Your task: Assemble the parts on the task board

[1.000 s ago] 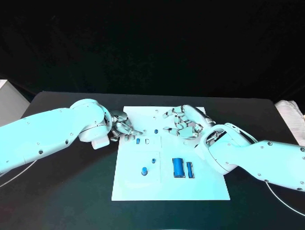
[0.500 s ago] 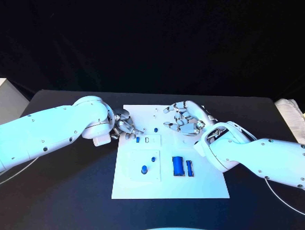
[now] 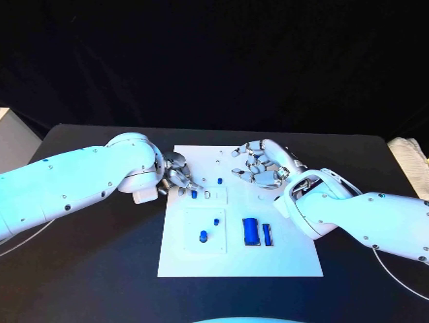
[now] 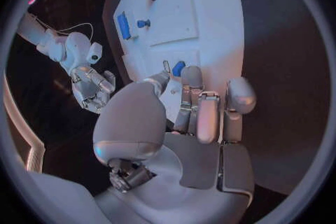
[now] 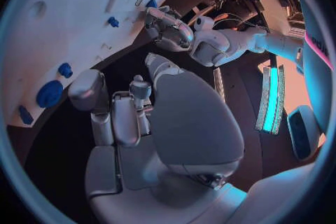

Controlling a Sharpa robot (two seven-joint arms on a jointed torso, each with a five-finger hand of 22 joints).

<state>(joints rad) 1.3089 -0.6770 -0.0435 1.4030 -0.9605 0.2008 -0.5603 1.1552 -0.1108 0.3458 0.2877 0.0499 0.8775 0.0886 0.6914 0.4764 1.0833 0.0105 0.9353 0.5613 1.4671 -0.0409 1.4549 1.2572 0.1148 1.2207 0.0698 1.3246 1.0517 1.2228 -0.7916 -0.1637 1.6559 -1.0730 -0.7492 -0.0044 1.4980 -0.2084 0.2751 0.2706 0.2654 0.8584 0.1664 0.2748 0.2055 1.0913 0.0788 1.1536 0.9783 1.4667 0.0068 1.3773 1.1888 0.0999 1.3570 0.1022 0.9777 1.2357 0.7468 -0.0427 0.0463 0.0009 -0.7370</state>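
Since a second ago, the right hand [image 3: 260, 165] has been kept nearly still above the task board [image 3: 238, 262], and the left hand [image 3: 174, 177] has been kept at the board's left edge. The left hand's fingertips [image 4: 183, 74] are seen lowered beside a small blue peg [image 4: 178, 68] standing in the board; whether that peg is pinched cannot be told. The right hand's fingers are curled inward above the board's upper part, and nothing is seen held in them. Nearer the robot than both sets of fingers, a large blue block [image 3: 250, 233] and a narrower blue bar [image 3: 267, 235] lie side by side, with a small blue oval part [image 3: 203, 236] to their left.
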